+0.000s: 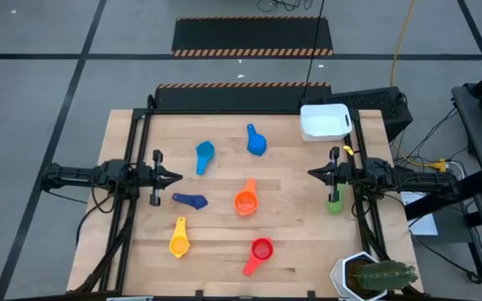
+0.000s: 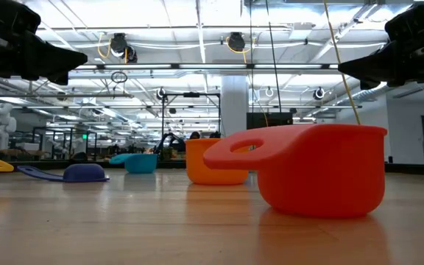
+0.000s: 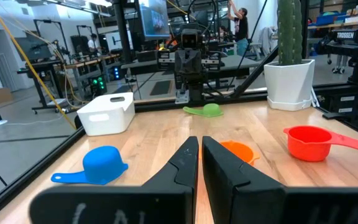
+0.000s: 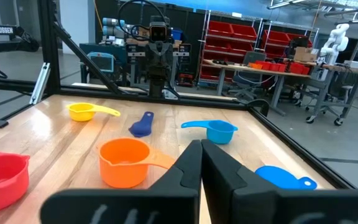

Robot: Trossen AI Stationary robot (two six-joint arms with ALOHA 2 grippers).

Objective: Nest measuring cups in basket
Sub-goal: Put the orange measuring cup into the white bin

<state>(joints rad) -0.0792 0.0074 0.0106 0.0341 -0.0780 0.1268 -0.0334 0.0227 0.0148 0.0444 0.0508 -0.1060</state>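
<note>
Nothing is nested yet, and both arms hang over the side edges of the surface, tips facing each other across it.

Taking the overhead view as the clock face, the left claw [image 1: 176, 176] has its fingers pressed together on nothing. Nearest it, toward 5 o'clock, lies the navy cup [image 1: 192, 200], long axis running roughly 9 to 3. Toward 1 o'clock sits the light blue cup [image 1: 204, 154], and farther off at 6 o'clock the yellow cup [image 1: 179, 240], handle toward 12.

The right claw [image 1: 311, 174] is likewise closed and empty. The green cup [image 1: 334, 201] lies closest to it, at about 5 o'clock, partly under the arm. The basket [image 1: 325, 122] stands at its 12 o'clock, near the far edge, holding no cup.

Between the arms sit the orange cup [image 1: 245, 200], the blue cup [image 1: 255, 141] and, farthest toward 6 o'clock, the red cup [image 1: 259, 252]. In my judgement the right arm is nearer the basket, so it is better placed to load it.
</note>
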